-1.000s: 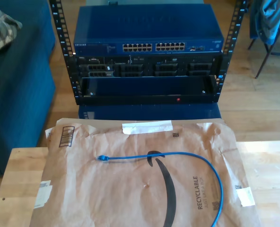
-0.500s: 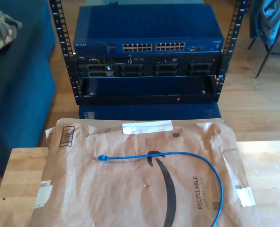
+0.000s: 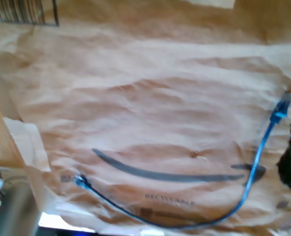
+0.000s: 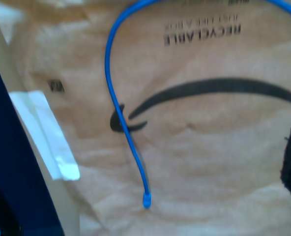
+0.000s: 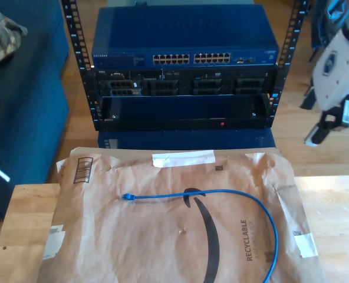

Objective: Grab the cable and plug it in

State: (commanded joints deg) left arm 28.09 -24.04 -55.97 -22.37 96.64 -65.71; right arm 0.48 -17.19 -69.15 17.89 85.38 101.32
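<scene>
The blue network cable (image 5: 221, 194) is left loose across the paper mailer (image 5: 163, 247), graspable; both grippers are open.

Thin bright blue cable (image 5: 127, 196), lying loose and flat on crumpled brown paper, one small plug (image 5: 127, 197) toward the exterior view's left, curving rightward then down to the bottom edge

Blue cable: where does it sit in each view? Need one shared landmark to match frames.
Exterior view: blue cable arcs across the brown paper mailer, plug toward the exterior view's left.
First wrist view: cable curves under the black smile mark.
Second wrist view: cable crosses the smile's tip.
Shared landmark: RECYCLABLE print.
</scene>
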